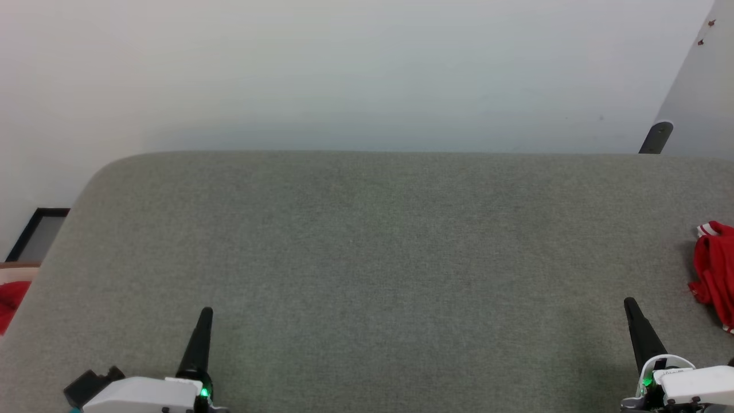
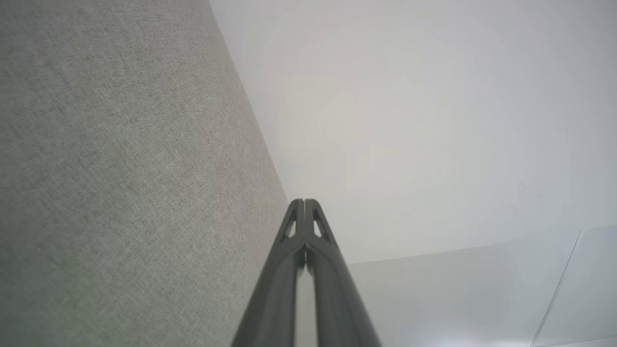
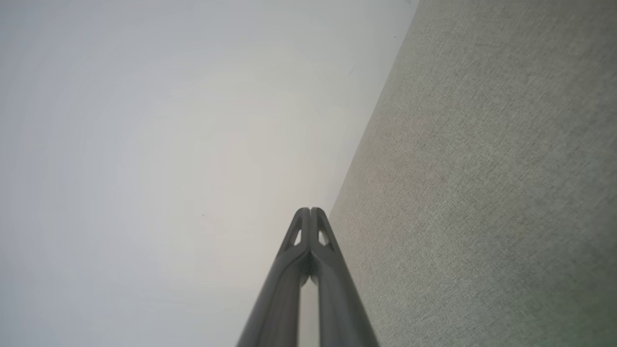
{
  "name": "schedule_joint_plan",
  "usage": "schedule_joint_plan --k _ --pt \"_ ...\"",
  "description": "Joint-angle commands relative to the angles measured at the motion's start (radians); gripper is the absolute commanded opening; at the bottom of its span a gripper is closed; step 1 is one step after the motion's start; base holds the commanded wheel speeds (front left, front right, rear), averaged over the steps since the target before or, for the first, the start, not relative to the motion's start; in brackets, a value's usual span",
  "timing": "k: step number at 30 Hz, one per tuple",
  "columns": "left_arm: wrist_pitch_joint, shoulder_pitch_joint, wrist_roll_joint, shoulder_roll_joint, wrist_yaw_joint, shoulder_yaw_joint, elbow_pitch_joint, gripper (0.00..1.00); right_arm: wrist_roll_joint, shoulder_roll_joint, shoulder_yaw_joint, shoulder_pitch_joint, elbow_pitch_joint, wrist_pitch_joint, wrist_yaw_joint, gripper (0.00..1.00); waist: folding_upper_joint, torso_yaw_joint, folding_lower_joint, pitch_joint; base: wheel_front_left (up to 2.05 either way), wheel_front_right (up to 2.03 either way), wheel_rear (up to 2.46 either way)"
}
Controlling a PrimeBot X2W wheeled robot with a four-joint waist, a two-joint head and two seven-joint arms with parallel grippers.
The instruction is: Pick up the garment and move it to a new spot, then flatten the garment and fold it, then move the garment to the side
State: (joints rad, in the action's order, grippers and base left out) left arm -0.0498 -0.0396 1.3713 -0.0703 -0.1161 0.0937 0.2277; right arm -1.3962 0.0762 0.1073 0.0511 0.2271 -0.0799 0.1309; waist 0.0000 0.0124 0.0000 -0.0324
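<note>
A crumpled red garment (image 1: 715, 275) with a bit of white-and-red striped trim lies at the far right edge of the grey fabric surface (image 1: 378, 241), partly cut off by the head view's border. My right gripper (image 1: 630, 304) stands at the lower right, left of the garment and apart from it, shut and holding nothing. At the lower left my left gripper (image 1: 206, 312) is also shut and empty. In the wrist views both pairs of fingers press together at the tips, the left gripper (image 2: 304, 201) and the right gripper (image 3: 310, 210) pointing past the grey surface's edge toward the pale wall.
A pale wall (image 1: 367, 69) rises behind the grey surface. A dark peg-like object (image 1: 656, 137) sticks up at the back right. At the far left, off the surface, sit a dark-framed panel (image 1: 37, 232) and something red (image 1: 10, 301).
</note>
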Motion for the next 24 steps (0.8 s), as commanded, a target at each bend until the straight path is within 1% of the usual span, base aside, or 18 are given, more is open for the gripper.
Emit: schedule_joint_plan --k 1,24 --pt "-0.005 -0.019 0.022 0.001 -0.009 0.004 -0.003 0.00 -0.020 -0.003 0.004 0.022 -0.001 -0.004 0.000 0.00 0.0000 -0.001 0.0000 0.002 0.00 0.00 0.00" --pt "-0.052 -0.062 0.185 0.016 -0.016 0.018 0.013 0.00 -0.168 -0.022 0.007 0.053 0.013 -0.027 0.000 0.00 0.0000 -0.009 0.0000 0.025 0.00 0.00 0.00"
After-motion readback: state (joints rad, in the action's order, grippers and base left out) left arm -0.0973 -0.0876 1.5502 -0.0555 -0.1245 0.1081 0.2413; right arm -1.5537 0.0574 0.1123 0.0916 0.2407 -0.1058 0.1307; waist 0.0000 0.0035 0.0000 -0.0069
